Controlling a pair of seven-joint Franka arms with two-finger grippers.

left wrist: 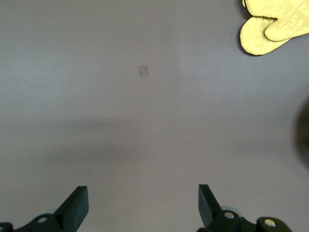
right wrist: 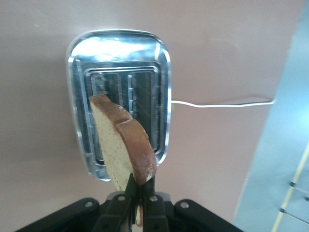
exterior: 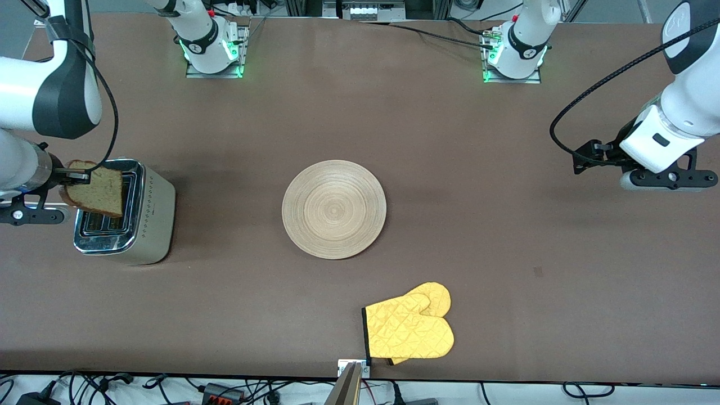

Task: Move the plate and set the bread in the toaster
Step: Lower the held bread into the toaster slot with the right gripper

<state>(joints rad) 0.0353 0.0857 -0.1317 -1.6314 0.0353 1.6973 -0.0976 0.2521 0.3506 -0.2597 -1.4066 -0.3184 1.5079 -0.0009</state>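
Observation:
My right gripper (exterior: 72,178) is shut on the bread (exterior: 95,189), a brown slice held on edge over the toaster (exterior: 147,219) at the right arm's end of the table. In the right wrist view the bread (right wrist: 120,142) hangs above the toaster's (right wrist: 79,87) black slots, pinched in the gripper (right wrist: 140,186). The light-wood plate (exterior: 334,208) lies flat at the table's middle. My left gripper (exterior: 585,158) is open and empty, held over bare table at the left arm's end; its fingertips (left wrist: 77,205) show apart in the left wrist view.
A yellow oven mitt (exterior: 410,328) lies near the table's front edge, nearer to the front camera than the plate; it also shows in the left wrist view (left wrist: 270,26). The toaster's white cord (right wrist: 222,103) trails off toward the table's edge.

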